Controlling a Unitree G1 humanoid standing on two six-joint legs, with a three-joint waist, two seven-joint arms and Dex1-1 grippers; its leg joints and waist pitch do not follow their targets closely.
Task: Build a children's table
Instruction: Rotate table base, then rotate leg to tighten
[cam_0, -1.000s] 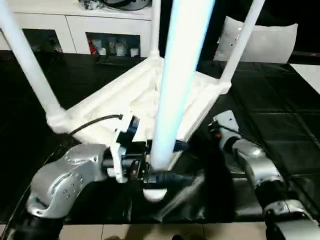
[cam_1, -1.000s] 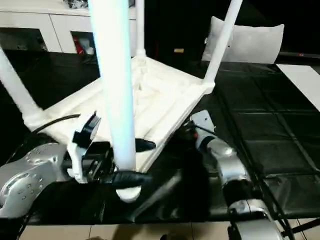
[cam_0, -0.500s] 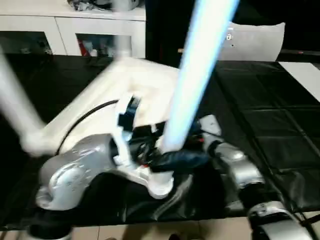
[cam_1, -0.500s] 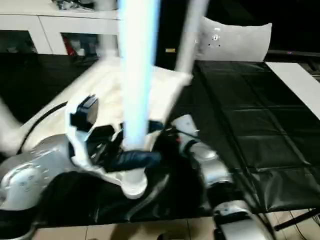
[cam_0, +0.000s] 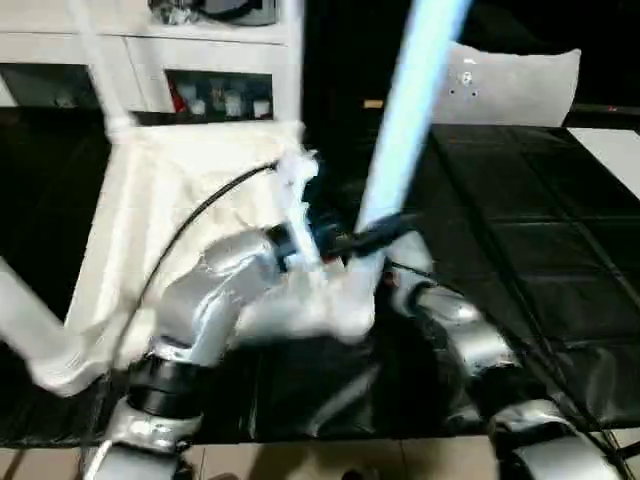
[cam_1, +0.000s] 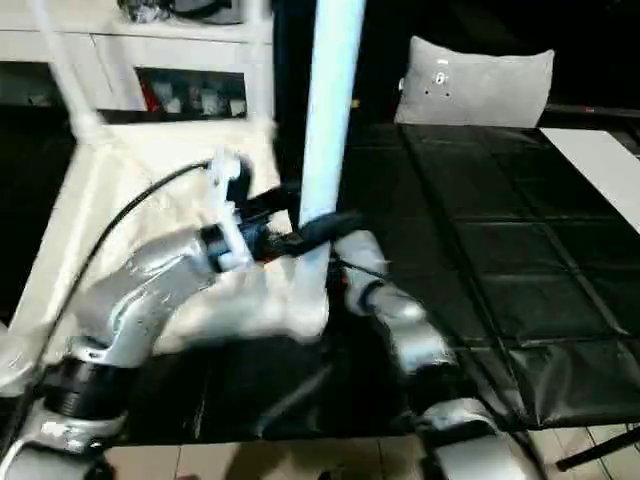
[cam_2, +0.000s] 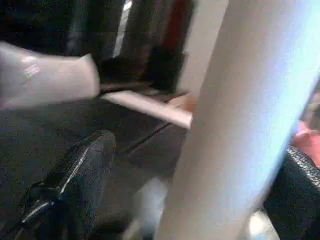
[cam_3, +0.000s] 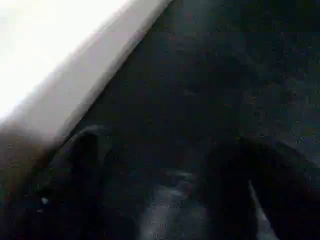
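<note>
Leg (cam_0: 400, 130) between left tool (cam_0: 345, 245) fingers; tabletop (cam_0: 170, 210) behind

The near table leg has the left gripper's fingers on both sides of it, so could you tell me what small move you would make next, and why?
Probably steady the wrist and stop swinging. The left gripper straddles the near leg, which leans, and the tabletop lies skewed on the black work surface. The right gripper hangs open over that surface beside the tabletop's edge.

forearms (cam_0: 215, 295): silver | cable (cam_0: 190, 220): black | fingers (cam_2: 75, 180): black
</note>
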